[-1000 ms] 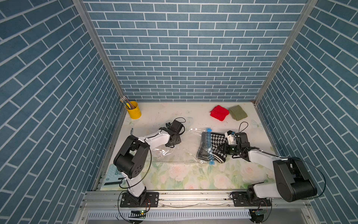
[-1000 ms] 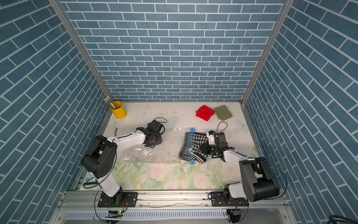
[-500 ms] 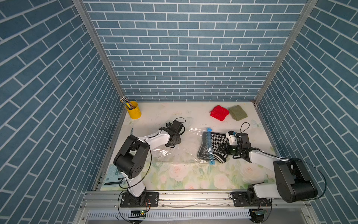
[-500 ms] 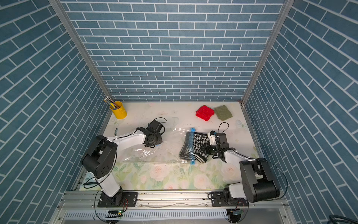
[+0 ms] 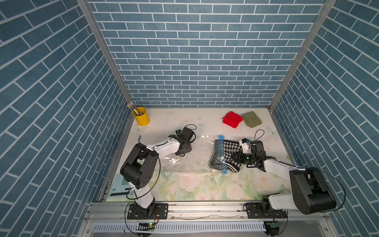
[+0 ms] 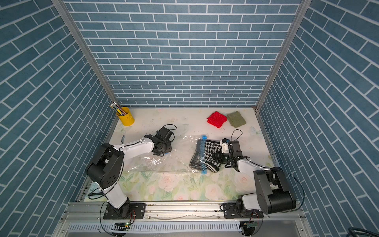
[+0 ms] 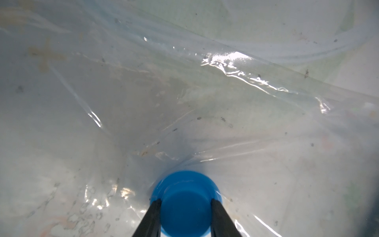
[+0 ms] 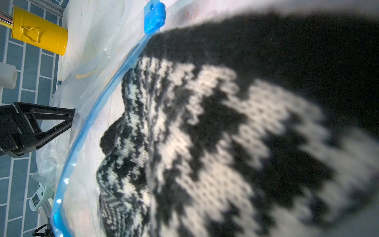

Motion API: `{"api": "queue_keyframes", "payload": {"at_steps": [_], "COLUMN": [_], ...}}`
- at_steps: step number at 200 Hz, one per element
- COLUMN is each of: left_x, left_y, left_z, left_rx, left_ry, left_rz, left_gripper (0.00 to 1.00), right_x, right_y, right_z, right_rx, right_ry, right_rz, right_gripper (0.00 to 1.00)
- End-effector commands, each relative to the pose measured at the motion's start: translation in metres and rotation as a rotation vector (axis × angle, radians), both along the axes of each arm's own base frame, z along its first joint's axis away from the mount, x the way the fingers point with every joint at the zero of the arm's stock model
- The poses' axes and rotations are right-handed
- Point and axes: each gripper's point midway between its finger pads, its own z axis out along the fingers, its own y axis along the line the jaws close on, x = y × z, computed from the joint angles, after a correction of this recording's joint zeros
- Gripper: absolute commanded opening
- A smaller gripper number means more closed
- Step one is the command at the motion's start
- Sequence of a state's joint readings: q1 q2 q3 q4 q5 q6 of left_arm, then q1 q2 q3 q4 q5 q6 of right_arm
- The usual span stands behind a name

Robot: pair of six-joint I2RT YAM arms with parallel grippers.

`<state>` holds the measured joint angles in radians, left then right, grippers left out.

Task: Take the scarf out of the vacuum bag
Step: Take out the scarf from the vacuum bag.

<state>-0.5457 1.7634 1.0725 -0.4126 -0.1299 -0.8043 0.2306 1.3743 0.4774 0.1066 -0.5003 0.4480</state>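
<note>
Centre-left in a top view, the left gripper [image 5: 184, 152] clamps the bag's [image 5: 190, 164] valve cap [image 7: 185, 190] as an anchor, while the right gripper [image 5: 238, 157], pinched nearly shut on the scarf [image 5: 228, 148], can pull it rightward.

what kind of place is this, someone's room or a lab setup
Probably a lab robot test cell, not a home: left arm and right arm bolted to an aluminium rail, inside brick-print wall panels.

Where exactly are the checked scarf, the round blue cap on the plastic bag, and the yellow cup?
scarf [image 5: 231, 148]: in a top view, on its houndstooth panel.
blue cap [image 7: 185, 205]: left wrist view, middle of its round top.
yellow cup [image 5: 142, 119]: in a top view, on its side wall.
</note>
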Motion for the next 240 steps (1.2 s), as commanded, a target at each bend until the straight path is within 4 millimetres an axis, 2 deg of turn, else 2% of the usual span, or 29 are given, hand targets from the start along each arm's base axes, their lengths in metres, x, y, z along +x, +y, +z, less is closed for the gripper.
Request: {"api": "queue_keyframes", "payload": {"at_steps": [1, 240], "left_x": [-0.0008, -0.0013], "left_y": [0.0113, 0.0086], "left_z": [-0.0015, 0.0011], "left_rx": [0.032, 0.021], "left_ry": [-0.004, -0.015], "left_rz": [0.037, 0.036], "left_gripper": [0.09, 0.09], "right_x": [0.0035, 0.0047], "right_y": [-0.0052, -0.0041], "right_z": [0.0014, 0.0012], "right_rx": [-0.011, -0.009], "right_ry": [-0.017, -0.017], "right_rz": [-0.018, -0.013], "right_gripper": [0.0, 0.0]}}
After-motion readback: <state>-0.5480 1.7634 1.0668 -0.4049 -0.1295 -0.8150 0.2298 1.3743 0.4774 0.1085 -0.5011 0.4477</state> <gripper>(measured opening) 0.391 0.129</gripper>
